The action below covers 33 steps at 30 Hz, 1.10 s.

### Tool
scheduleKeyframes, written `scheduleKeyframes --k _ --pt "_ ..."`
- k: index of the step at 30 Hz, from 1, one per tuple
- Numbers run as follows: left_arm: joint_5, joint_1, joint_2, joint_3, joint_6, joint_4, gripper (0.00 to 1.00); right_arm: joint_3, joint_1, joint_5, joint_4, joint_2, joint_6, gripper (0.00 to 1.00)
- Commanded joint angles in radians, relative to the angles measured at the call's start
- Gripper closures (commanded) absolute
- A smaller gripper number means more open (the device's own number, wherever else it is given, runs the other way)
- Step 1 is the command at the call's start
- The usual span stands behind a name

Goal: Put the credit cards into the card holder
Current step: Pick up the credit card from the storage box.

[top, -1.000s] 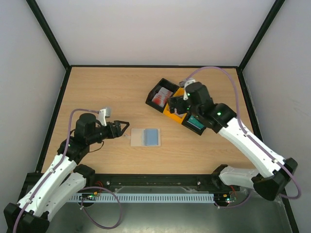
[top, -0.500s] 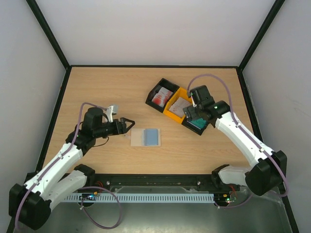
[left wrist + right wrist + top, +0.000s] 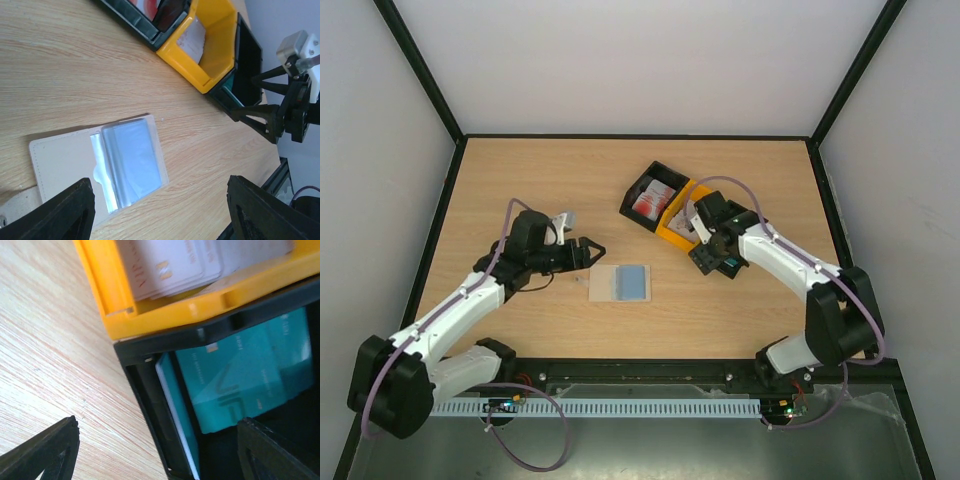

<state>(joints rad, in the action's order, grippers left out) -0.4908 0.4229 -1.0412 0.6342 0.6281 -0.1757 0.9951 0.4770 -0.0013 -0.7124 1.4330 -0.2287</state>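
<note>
The card holder (image 3: 621, 283) lay open and flat on the tabletop (image 3: 520, 170), a little toward 6 o'clock from the middle. Its 3 o'clock half showed a pale blue pocket. Bare wood ran round all four of its edges.

The left tool (image 3: 596, 254) hovered just off the holder's 10 o'clock corner, its jaws apart and nothing between them.

At 1 o'clock from the holder three open bins stood wall to wall in a slanting row:
- A black bin (image 3: 642, 186) held the white, red-printed cards (image 3: 648, 203).
- A yellow bin (image 3: 672, 232) held the pale cards (image 3: 190, 260).
- A second black bin (image 3: 145, 385) held the teal cards (image 3: 240, 375).

The right tool (image 3: 708, 254) hung over that last bin with its jaws spread wide and empty. Whether it touched the rim I could not tell. A clear strip of wood separated the bins from the holder, and the whole 9 o'clock side lay open.
</note>
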Motion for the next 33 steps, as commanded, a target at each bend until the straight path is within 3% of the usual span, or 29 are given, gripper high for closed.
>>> scheduleKeyframes --k 1,15,33 --pt "-0.001 0.007 -0.048 0.035 -0.029 0.027 0.26 -0.031 -0.005 -0.034 0.019 0.056 -0.032 0.18" --pt "-0.018 0.007 -0.123 0.037 -0.048 0.051 0.26 -0.041 -0.043 -0.082 0.067 0.211 -0.054 0.2" --pt "0.0 0.007 -0.108 0.032 -0.052 0.017 0.26 -0.054 -0.044 -0.127 0.05 0.149 -0.043 0.3"
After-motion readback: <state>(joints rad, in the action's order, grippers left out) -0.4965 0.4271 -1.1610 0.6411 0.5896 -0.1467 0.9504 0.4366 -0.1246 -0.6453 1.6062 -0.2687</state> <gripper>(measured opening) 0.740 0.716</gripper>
